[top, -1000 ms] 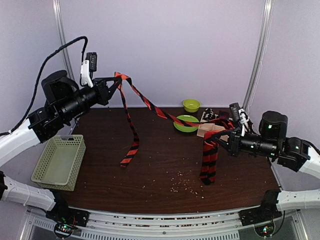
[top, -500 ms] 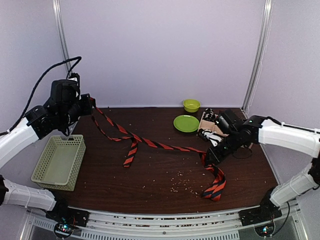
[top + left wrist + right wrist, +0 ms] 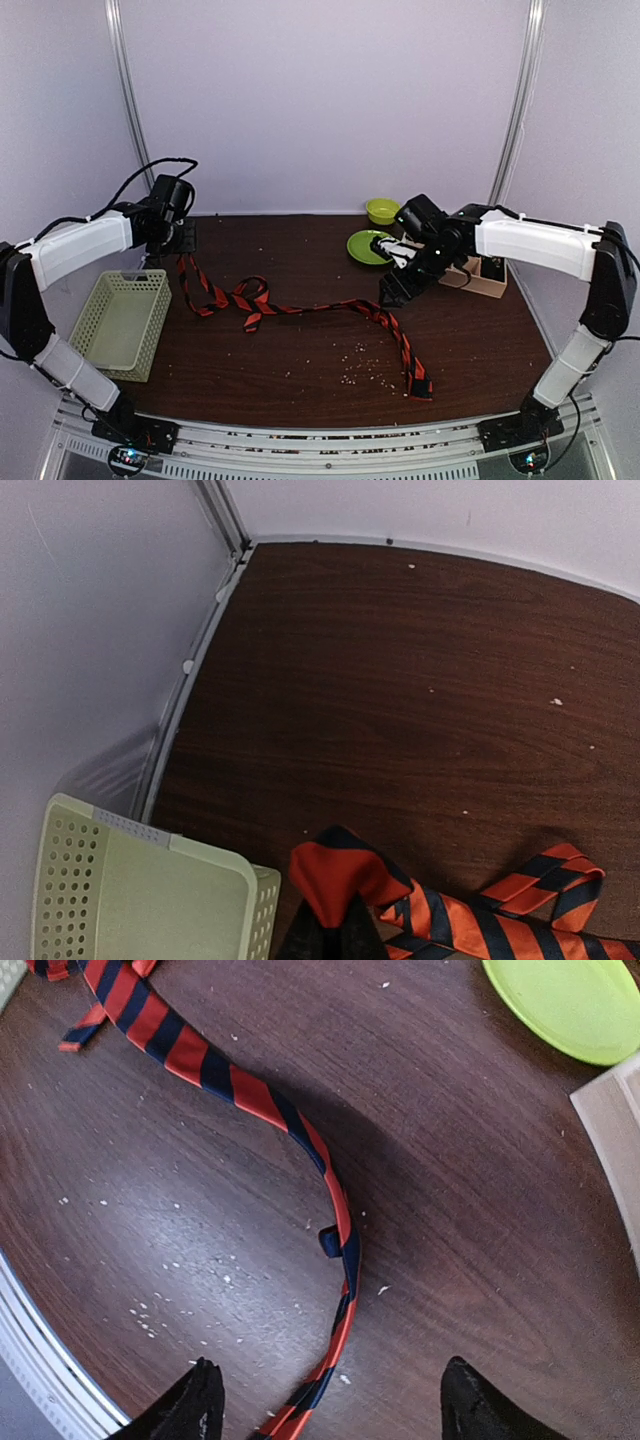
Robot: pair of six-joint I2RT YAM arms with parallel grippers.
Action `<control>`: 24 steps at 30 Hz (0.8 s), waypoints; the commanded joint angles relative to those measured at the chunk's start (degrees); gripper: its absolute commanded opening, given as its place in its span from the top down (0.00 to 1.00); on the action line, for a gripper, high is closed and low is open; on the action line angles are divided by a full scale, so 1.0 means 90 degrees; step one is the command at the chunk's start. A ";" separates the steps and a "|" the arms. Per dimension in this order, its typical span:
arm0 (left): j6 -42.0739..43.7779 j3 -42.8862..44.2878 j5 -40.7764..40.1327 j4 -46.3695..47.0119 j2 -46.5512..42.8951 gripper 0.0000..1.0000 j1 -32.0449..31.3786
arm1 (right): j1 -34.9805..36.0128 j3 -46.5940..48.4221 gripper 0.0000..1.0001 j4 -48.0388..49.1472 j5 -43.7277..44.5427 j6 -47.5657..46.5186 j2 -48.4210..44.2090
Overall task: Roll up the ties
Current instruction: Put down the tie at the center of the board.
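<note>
The orange-red tie with black stripes [image 3: 330, 308] lies in a wavy line across the dark table, with its wide end near the front right [image 3: 418, 385]. At the back left my left gripper [image 3: 183, 248] is shut on a folded part of the tie [image 3: 340, 870]; its dark fingers [image 3: 312, 942] show at the bottom edge of the left wrist view. My right gripper [image 3: 396, 290] hovers open just above the tie's middle. In the right wrist view the tie [image 3: 250, 1095] runs between the spread fingertips [image 3: 198, 1400], untouched.
A pale green mesh basket [image 3: 120, 320] stands at the left edge, close to the left gripper [image 3: 335, 925]. A green plate [image 3: 366, 248], a green bowl [image 3: 382, 210] and a cardboard box [image 3: 485, 278] sit at the back right. Crumbs dot the front of the table.
The right gripper has opened and let go of the tie, which now lies on the table. The left arm has lowered its end to the back left. The right arm moved down.
</note>
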 commanded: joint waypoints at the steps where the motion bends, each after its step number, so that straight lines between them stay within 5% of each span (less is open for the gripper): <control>1: 0.0600 0.0532 0.0263 0.0000 0.0246 0.85 0.0277 | -0.0032 -0.1530 0.22 0.1151 -0.0594 0.1383 -0.1384; 4: 0.1442 0.0922 0.1006 -0.0226 0.0466 0.65 0.0230 | -0.0024 -0.2780 0.14 0.1848 -0.0903 0.2193 -0.2411; 8: 0.2786 0.0520 0.2246 0.0215 0.0006 0.19 -0.0104 | 0.0013 -0.4222 0.08 0.2429 -0.0547 0.3257 -0.4024; 10: 0.3178 0.0319 0.3022 0.0362 -0.0173 0.06 -0.0135 | 0.0095 -0.4748 0.07 0.2629 -0.0256 0.3782 -0.4611; 14: 0.3783 0.0093 0.4782 0.0525 -0.0053 0.05 -0.0346 | 0.0320 -0.5358 0.06 0.2903 0.0280 0.4308 -0.5062; 24: 0.4621 -0.0836 0.4775 0.2010 0.0718 0.16 -0.1563 | 0.1548 -0.5545 0.14 0.3668 0.1380 0.4846 -0.4162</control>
